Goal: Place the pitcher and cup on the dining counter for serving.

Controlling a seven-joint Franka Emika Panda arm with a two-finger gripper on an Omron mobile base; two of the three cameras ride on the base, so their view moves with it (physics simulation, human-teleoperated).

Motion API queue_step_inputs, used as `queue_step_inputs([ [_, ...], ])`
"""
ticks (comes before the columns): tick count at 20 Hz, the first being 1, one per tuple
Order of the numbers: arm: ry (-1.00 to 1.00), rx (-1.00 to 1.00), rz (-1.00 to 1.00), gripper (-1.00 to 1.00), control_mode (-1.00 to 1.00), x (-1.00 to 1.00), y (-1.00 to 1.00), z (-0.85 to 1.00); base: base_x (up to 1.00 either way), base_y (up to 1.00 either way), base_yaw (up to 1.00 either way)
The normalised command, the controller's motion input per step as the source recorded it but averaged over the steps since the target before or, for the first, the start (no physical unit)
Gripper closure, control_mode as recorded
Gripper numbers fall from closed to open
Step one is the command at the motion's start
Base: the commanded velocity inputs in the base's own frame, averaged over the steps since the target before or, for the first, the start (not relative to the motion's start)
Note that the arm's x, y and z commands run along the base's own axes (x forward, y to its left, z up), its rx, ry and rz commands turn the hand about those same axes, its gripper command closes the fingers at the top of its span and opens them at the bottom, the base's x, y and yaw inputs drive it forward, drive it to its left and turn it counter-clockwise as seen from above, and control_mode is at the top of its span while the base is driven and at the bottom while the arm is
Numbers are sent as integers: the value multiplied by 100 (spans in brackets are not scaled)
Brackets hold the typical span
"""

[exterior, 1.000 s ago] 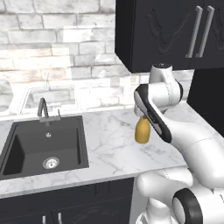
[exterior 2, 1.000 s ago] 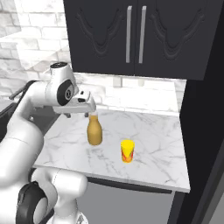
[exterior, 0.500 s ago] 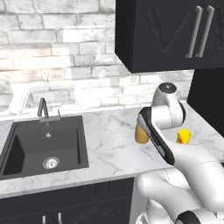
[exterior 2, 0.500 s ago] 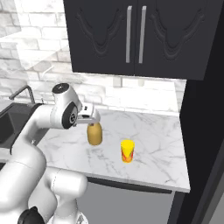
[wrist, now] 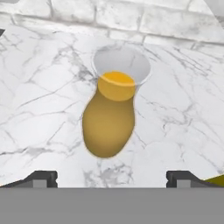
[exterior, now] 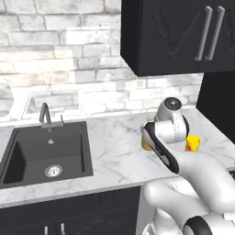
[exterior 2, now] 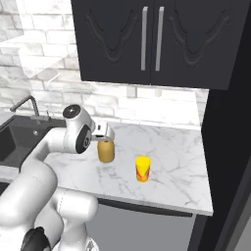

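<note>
Pitcher: the yellow pitcher (exterior 2: pixel 106 151) stands upright on the white marble counter (exterior 2: pixel 171 162), near the brick wall (exterior 2: pixel 29 63). From the hand camera you look down on it (wrist: pixel 109 118); its round mouth is see-through and its belly is mustard yellow. In the left view only a bit of it (exterior: pixel 147 142) peeks out from behind the arm.

Cup: the small yellow cup (exterior 2: pixel 142 169) with red marks stands upright on the same counter, near the pitcher but not touching it. In the left view it (exterior: pixel 193 143) shows just past the arm.

Gripper: the gripper (exterior 2: pixel 104 131) hangs in front of the pitcher's upper part, on the robot's side. Its two dark fingertips (wrist: pixel 41 178) are spread wide apart, one on each side of the pitcher. It holds nothing.

Arm: the white arm (exterior 2: pixel 54 147) bends over the counter toward the pitcher.

Sink: a black sink (exterior: pixel 46 151) with a dark tap (exterior: pixel 45 114) sits in the counter, well apart from the pitcher.

Cabinets: black cabinets (exterior 2: pixel 147 39) with silver handles hang on the wall above the counter.
</note>
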Motion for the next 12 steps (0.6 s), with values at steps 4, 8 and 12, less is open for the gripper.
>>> queue_step_inputs([
  [4,0,7,0,-100,-100,36,0,0,0,0,0],
  [8,0,5,0,-100,-100,34,0,0,0,0,0],
  [12,0,3,0,-100,-100,35,0,0,0,0,0],
])
